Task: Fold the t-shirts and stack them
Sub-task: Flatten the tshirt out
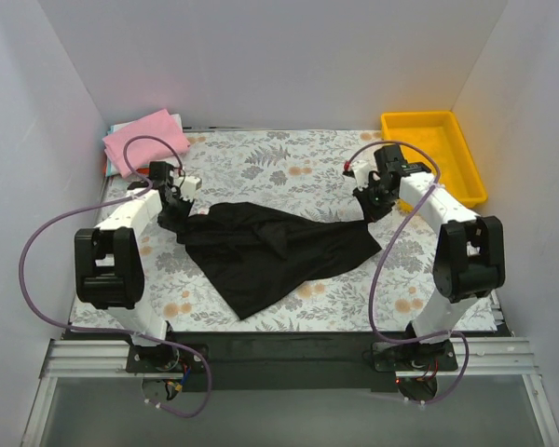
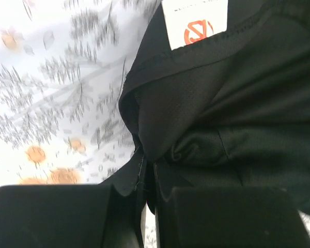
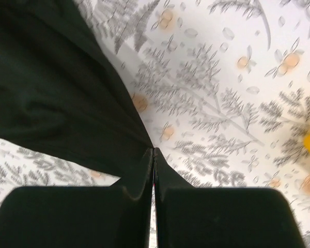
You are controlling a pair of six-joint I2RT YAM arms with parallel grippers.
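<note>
A black t-shirt (image 1: 275, 251) lies crumpled and stretched across the floral cloth in the middle of the table. My left gripper (image 1: 174, 210) is shut on its left edge; the left wrist view shows the black cloth (image 2: 222, 113) pinched between my jaws, with a white label (image 2: 195, 20) on it. My right gripper (image 1: 371, 207) is shut on the shirt's right corner; the right wrist view shows the black cloth (image 3: 57, 98) running into my closed jaws. A folded pink t-shirt (image 1: 144, 140) lies at the back left on top of other folded shirts with pale and orange-red edges.
A yellow plastic tray (image 1: 435, 154) stands at the back right, just behind my right arm. White walls close in the table on three sides. The floral cloth (image 1: 261, 158) covers the table.
</note>
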